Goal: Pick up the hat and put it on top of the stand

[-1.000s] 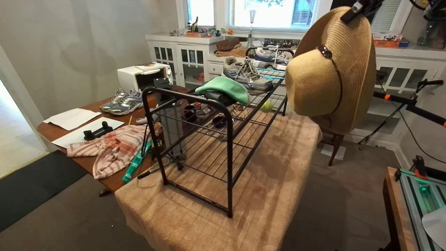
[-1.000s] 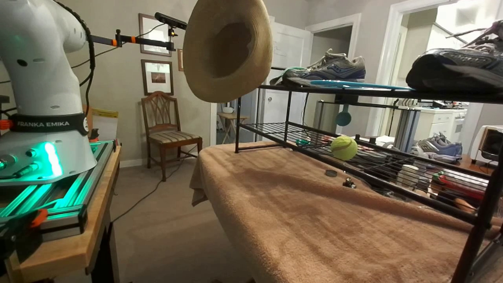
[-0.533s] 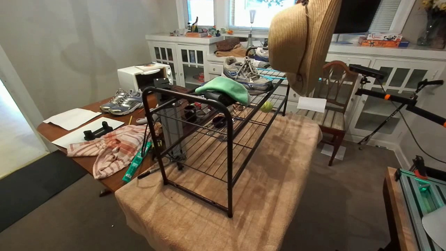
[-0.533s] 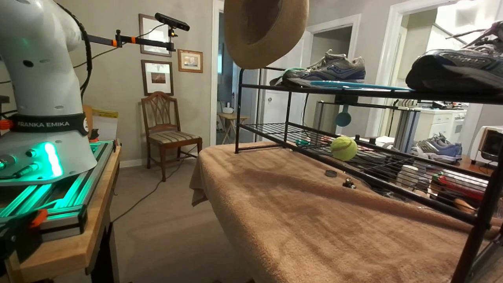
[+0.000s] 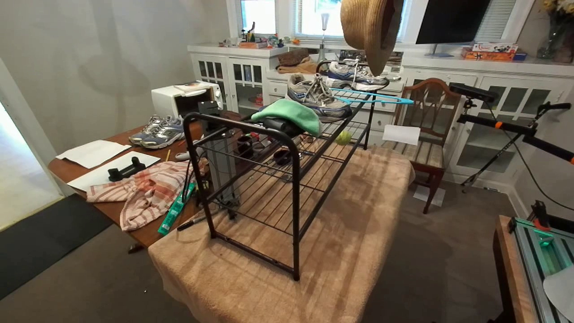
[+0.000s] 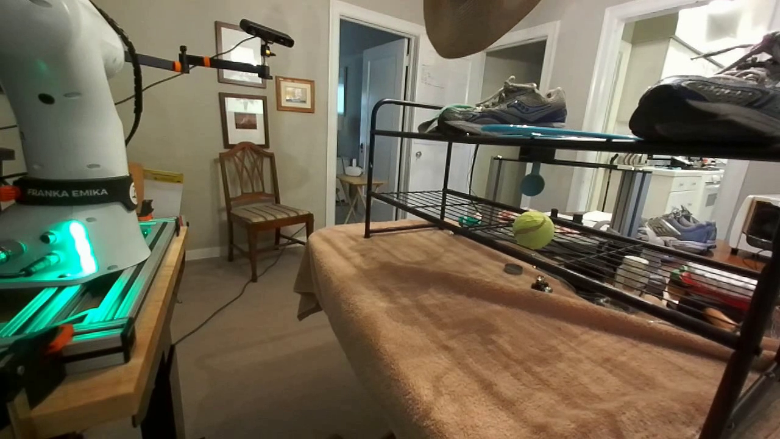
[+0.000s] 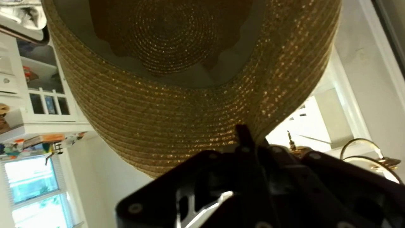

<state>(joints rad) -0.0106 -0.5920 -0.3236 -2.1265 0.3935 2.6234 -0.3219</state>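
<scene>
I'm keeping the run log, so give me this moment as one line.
hat: aloft | gripper: shut on brim | stand: shoes, green item on top | placement: not yet done

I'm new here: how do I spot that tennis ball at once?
Find the long black wire rack on the tan cloth. Look below the shoes on its top, to the lower wire shelf. The tennis ball is there: round and bright yellow-green, unlike the gray shoes above or the black rack itself.
</scene>
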